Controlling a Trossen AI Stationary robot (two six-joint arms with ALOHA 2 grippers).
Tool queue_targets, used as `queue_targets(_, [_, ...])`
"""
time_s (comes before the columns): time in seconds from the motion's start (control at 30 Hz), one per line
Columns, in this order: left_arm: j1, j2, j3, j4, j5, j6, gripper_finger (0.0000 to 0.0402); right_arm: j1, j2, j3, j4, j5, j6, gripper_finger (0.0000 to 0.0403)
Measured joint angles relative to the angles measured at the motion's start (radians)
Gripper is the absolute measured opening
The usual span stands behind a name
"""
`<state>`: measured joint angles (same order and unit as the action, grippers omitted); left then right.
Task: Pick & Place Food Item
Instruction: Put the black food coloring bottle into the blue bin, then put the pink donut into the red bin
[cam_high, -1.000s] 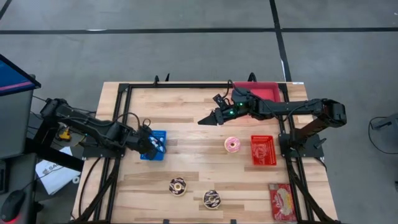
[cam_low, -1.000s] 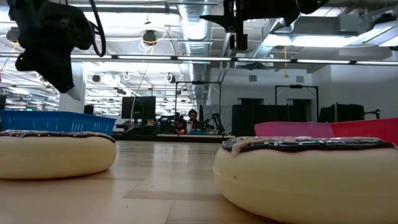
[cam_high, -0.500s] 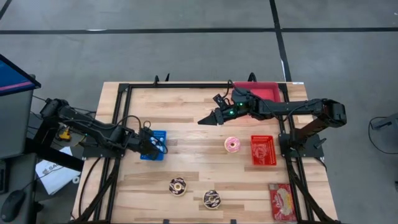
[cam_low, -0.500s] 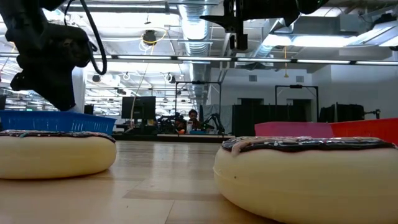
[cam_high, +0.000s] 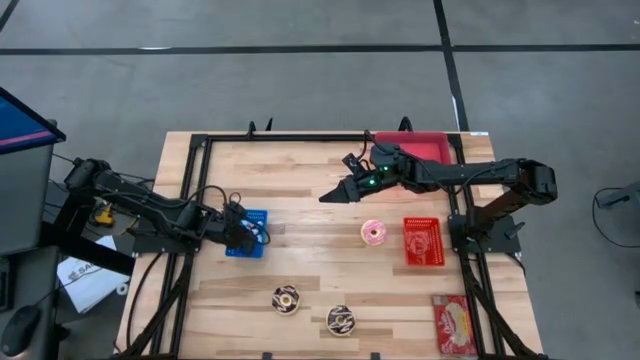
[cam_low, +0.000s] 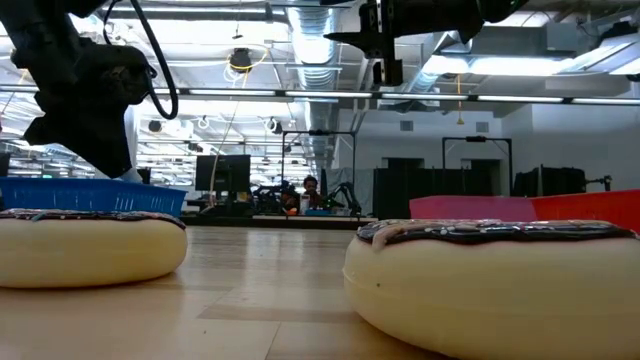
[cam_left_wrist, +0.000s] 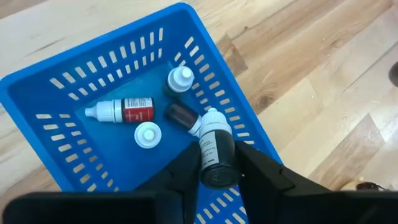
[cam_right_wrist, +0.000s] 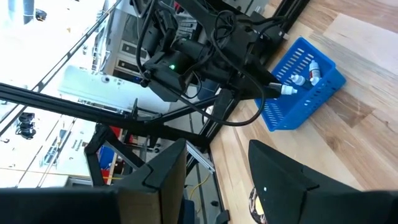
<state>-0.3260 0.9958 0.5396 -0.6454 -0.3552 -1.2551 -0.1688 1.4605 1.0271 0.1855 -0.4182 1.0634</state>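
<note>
Bottle (cam_left_wrist: 216, 154), dark with a white cap, sat between the left gripper (cam_left_wrist: 214, 180) fingers over the blue basket (cam_left_wrist: 37, 99), left of centre in the high view. The gripper had sunk lower; its hold seemed to be loosening, suggesting release. Right gripper (cam_high: 331, 195) hung open, empty.

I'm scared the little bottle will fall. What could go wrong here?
The left tool holds a dark bottle over the blue basket, right by its rim. If let go there, it might tip out onto the table. It could also knock the small bottles already inside.
</note>
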Motion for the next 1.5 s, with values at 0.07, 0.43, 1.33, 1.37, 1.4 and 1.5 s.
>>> queue_targets(0.07, [0.0,0.0,0.0,0.0,-0.014,0.001,0.0103,0.0,0.0,0.0,-0.001,0.0,0.0,0.0166])
queue_targets(0.43, [0.0,0.0,0.0,0.009,-0.02,0.001,0.0135,0.0,0.0,0.0,-0.034,0.001,-0.009,0.0166])
queue_targets(1.33, [0.032,-0.274,0.002,0.872,-0.356,0.884,0.0141,0.093,0.0,-0.001,-0.952,0.318,-0.144,0.0166])
queue_targets(1.37, [0.036,-0.274,0.007,0.885,-0.356,0.911,0.0141,0.1,0.0,-0.001,-0.979,0.346,-0.145,0.0166])
queue_targets(1.4, [0.039,-0.274,0.016,0.889,-0.356,0.933,0.0141,0.106,0.0,-0.001,-0.996,0.371,-0.147,0.0166])
queue_targets(1.5, [0.049,-0.266,0.049,0.89,-0.355,0.977,0.0141,0.124,0.0,-0.001,-1.005,0.43,-0.167,0.0166])
